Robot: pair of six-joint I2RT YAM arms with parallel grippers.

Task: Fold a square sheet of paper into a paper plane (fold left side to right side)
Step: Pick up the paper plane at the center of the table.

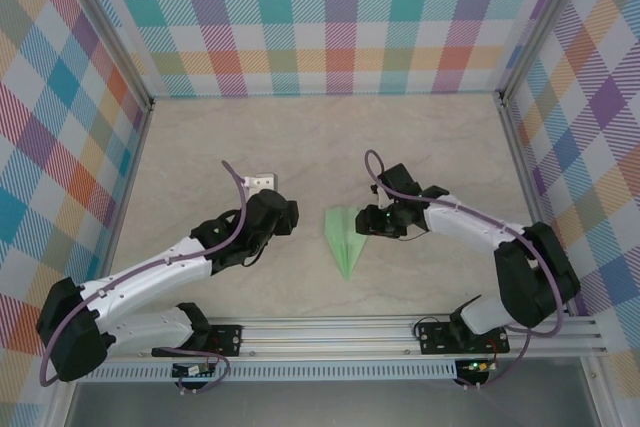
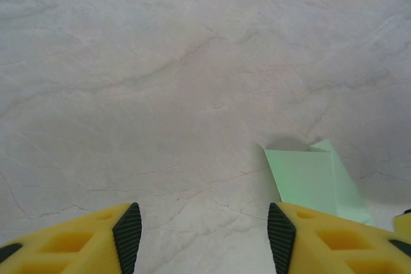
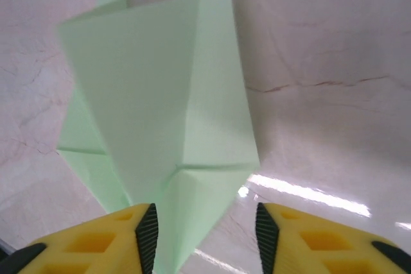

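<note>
The square sheet of paper is folded into a narrow pale green paper plane [image 1: 343, 237] that lies on the table between the two arms, its tip toward the near edge. My right gripper [image 1: 362, 221] stands at its right edge. In the right wrist view the paper plane [image 3: 160, 94] reaches in between the open fingers of my right gripper [image 3: 207, 229], close to the left pad [image 3: 148, 232]. My left gripper [image 1: 262, 185] is off to the left of the paper, apart from it. In the left wrist view my left gripper [image 2: 204, 222] is open over bare table, with the paper plane [image 2: 308, 181] off to its right.
The pale marble-look table [image 1: 300, 137] is closed in by plaid walls [image 1: 330, 17] at the back and on both sides. An aluminium rail [image 1: 330, 332] with the arm bases runs along the near edge.
</note>
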